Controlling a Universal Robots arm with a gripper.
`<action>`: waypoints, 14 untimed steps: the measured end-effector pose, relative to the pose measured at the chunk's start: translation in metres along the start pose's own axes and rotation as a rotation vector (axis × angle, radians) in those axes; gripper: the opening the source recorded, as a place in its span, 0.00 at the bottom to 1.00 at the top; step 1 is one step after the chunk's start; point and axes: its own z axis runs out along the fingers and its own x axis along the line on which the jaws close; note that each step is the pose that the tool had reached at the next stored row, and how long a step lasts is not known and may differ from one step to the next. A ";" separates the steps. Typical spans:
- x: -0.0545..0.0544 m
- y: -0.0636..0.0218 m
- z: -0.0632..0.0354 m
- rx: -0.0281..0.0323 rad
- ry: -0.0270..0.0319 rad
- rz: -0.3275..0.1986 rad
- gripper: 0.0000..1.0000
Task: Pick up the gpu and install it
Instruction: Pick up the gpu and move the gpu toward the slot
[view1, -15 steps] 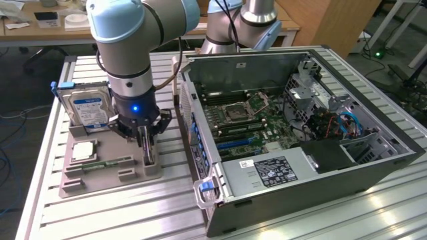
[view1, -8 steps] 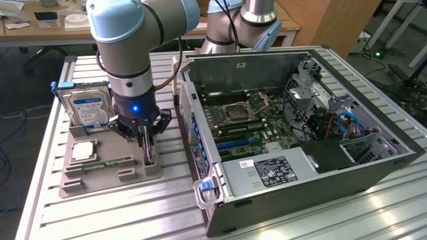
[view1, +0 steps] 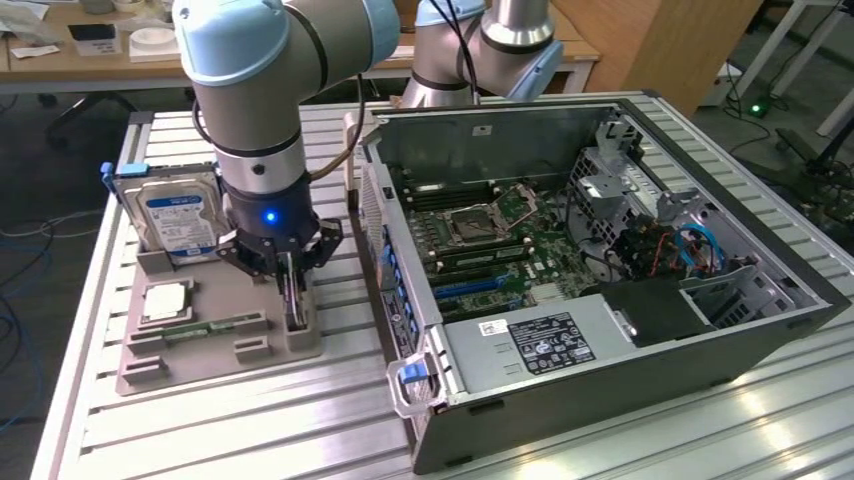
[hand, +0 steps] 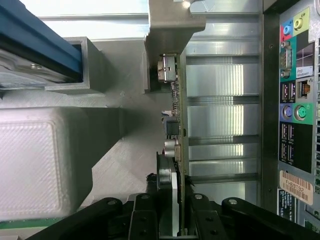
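GPU (hand: 180, 100) pick-up in hand, card upright in the grey tray (view1: 200, 350).
Gripper (hand: 176, 182) straddles it, jaws closed on it.

Gripper (view1: 292, 295) directly over gpu (hand: 178, 100), card standing on edge in slot of holder (view1: 187, 365) on table (view1: 240, 430). Hard drive (view1: 174, 215) upright in same holder, toward exterior view's left of gripper. Computer case (view1: 601, 400) just beside gripper, on exterior view's right.
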 end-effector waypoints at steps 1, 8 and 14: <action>0.000 0.0000 0.0000 0.0000 0.0000 0.000 0.28; 0.000 0.0000 0.0000 -0.0001 0.0000 0.000 0.28; 0.000 0.0000 -0.0002 -0.0002 -0.0002 0.000 0.28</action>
